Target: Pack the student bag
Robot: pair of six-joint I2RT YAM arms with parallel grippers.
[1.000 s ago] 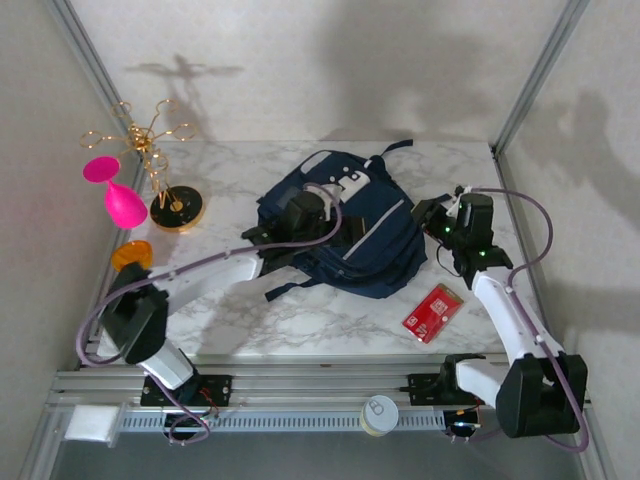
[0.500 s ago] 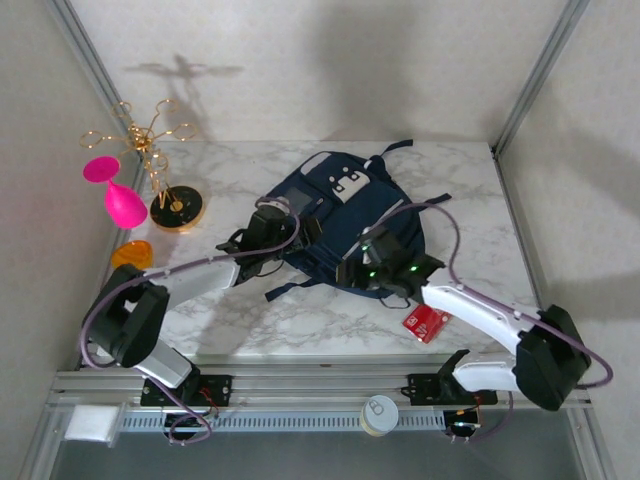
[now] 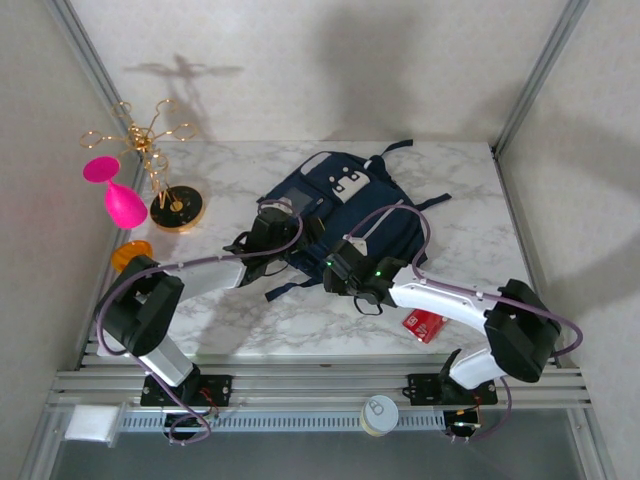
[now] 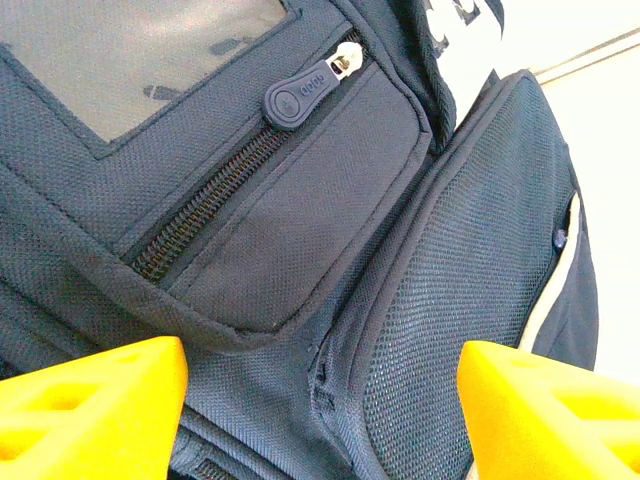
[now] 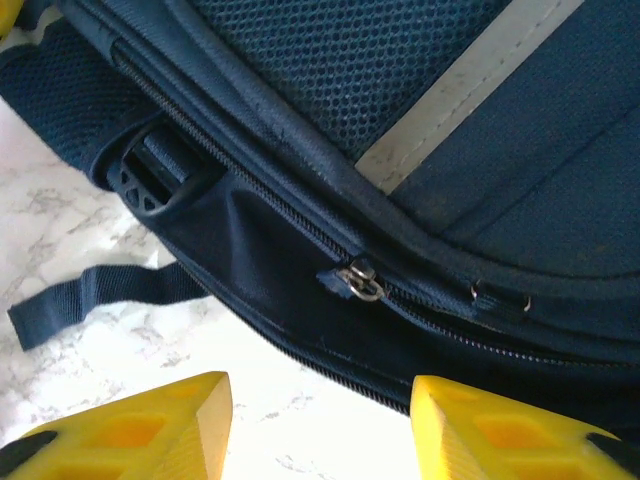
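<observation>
Navy mesh-panelled student bag lies under spread left hand and spread right hand.

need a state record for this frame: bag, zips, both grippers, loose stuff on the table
bag: student bag lying mid-table on the marble table
left gripper: open, holding nothing, above the small front pocket
pocket zip: looks shut, rubber pull at its far end
right gripper: open, holding nothing, at the bag's near edge
main zip: metal zipper slider just ahead of the fingers
loose: red card near-right of bag
left edge: pink glass, gold stand
</observation>
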